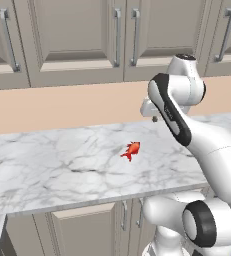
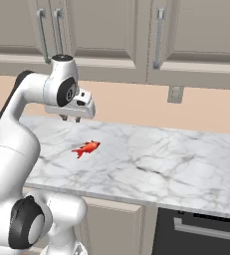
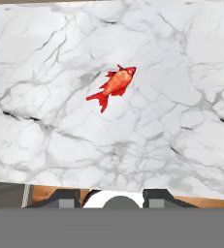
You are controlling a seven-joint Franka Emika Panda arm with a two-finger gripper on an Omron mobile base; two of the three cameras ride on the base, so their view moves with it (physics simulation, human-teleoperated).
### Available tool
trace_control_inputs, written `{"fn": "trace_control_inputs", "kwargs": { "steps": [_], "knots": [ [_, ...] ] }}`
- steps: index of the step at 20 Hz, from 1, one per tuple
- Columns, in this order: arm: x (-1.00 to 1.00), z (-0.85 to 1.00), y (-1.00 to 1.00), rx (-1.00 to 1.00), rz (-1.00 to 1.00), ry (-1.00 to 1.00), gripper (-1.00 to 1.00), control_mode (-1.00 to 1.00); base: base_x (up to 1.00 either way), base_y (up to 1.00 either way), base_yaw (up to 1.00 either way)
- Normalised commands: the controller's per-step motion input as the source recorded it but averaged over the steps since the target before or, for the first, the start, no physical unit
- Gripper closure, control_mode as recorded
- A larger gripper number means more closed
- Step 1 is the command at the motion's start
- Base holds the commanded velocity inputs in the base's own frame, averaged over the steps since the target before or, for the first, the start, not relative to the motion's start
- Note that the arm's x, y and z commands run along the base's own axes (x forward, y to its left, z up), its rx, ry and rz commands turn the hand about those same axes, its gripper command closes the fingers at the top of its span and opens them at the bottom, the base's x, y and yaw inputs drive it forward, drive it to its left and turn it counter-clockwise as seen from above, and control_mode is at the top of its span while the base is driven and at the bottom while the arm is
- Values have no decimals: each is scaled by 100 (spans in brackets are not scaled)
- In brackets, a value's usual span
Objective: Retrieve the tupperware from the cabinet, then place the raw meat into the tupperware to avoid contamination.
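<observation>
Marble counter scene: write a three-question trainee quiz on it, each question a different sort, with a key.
1. True or false: the raw meat lies on the marble counter.
2. The cabinet doors above the counter are: A) closed B) one open C) all open.
3. Fill in: the gripper hangs above the counter, holding ____.

Key: 1 false; 2 A; 3 nothing.
</observation>
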Motion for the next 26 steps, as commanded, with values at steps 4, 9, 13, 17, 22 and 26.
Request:
{"fn": "trace_control_inputs", "kwargs": {
  "steps": [4, 9, 13, 17, 22, 26],
  "knots": [
    [-8, 0, 18, -2, -1, -5, -100, -100, 0, 0, 0],
    [-5, 30, 12, -1, -4, -16, -100, -100, 0, 0, 0],
    [-7, 42, 8, -5, 0, -29, -100, -100, 0, 0, 0],
    [0, 62, 16, -4, -2, -36, -100, -100, 0, 0, 0],
    [4, 65, 11, 0, -5, -20, -100, -100, 0, 0, 0],
    [4, 69, 25, 0, -6, -21, -100, -100, 0, 0, 0]
  ]
}}
